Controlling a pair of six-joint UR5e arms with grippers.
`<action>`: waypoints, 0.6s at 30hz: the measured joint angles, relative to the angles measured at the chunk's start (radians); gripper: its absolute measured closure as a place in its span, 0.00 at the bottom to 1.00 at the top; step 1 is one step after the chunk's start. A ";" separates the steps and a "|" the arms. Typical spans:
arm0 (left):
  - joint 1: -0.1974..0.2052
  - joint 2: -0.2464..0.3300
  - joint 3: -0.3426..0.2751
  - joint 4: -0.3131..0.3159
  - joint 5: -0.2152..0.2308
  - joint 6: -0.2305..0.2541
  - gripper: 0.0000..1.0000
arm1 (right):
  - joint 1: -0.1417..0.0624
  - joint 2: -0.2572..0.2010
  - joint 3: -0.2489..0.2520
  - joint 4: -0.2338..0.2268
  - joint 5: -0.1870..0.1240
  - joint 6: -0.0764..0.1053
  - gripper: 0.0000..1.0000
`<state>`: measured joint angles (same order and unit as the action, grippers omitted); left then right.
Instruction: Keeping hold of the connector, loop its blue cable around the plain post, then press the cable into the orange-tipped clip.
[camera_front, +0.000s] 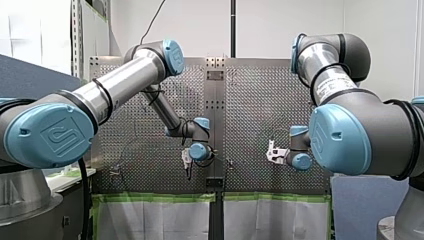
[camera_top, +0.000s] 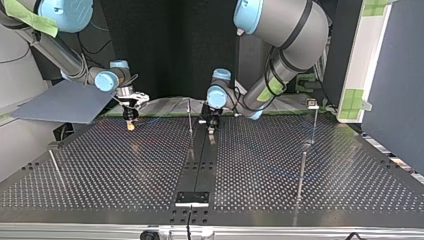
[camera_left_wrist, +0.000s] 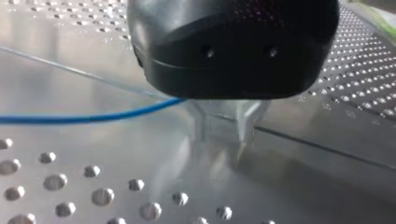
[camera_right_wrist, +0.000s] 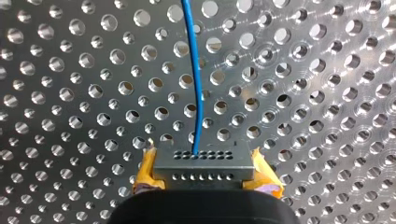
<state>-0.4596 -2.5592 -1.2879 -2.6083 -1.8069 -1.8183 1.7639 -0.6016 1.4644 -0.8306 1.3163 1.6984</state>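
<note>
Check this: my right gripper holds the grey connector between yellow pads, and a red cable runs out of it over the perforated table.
The cable is blue, not red; the right wrist view shows it. The rest stands: my right gripper holds the grey connector between yellow pads, over the perforated table.

front | our left claw (camera_front: 188, 167) hangs low beside the table's (camera_front: 260, 100) dark centre strip (camera_front: 215, 125) | our right claw (camera_front: 270, 151) pale, well apart | green tape (camera_front: 155, 197) along table edge
</note>
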 joint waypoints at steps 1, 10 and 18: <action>-0.001 0.000 0.000 -0.005 -0.001 0.005 0.00 | 0.000 0.000 0.000 0.000 0.000 0.000 1.00; -0.006 0.000 -0.011 -0.063 -0.059 0.077 0.00 | 0.000 0.004 0.000 0.005 0.001 -0.002 1.00; -0.024 0.001 -0.024 -0.072 -0.068 0.147 0.00 | 0.000 0.005 0.000 0.009 0.002 -0.002 1.00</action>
<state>-0.4832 -2.5580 -1.3115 -2.6808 -1.8751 -1.6713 1.7641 -0.5970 1.4645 -0.8217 1.3179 1.6964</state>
